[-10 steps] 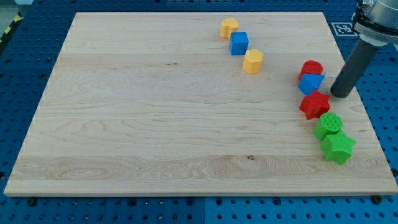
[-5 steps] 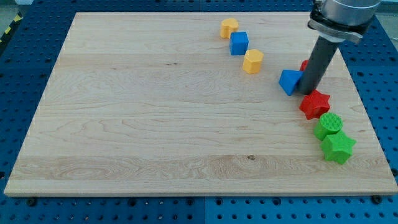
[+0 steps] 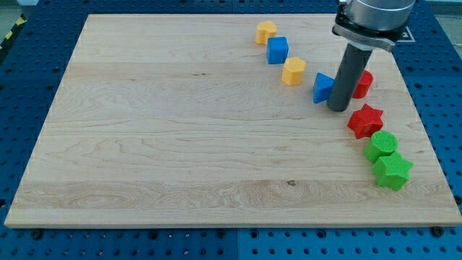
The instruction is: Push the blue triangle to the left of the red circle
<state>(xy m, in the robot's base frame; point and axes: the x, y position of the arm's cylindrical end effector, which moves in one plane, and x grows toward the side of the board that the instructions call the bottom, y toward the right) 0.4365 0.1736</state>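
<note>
The blue triangle lies on the wooden board at the view's upper right, to the left of the red circle. My rod stands between them and hides part of each. My tip rests on the board touching the triangle's right side, just below and left of the red circle.
A yellow block lies close to the triangle's left. A blue cube and another yellow block lie further up. A red star, a green circle and a green star run down the board's right edge.
My tip moved left from beyond the red circle's right, passed below the circle, and pushed the blue triangle left and slightly up, out from below the circle toward the yellow block.
</note>
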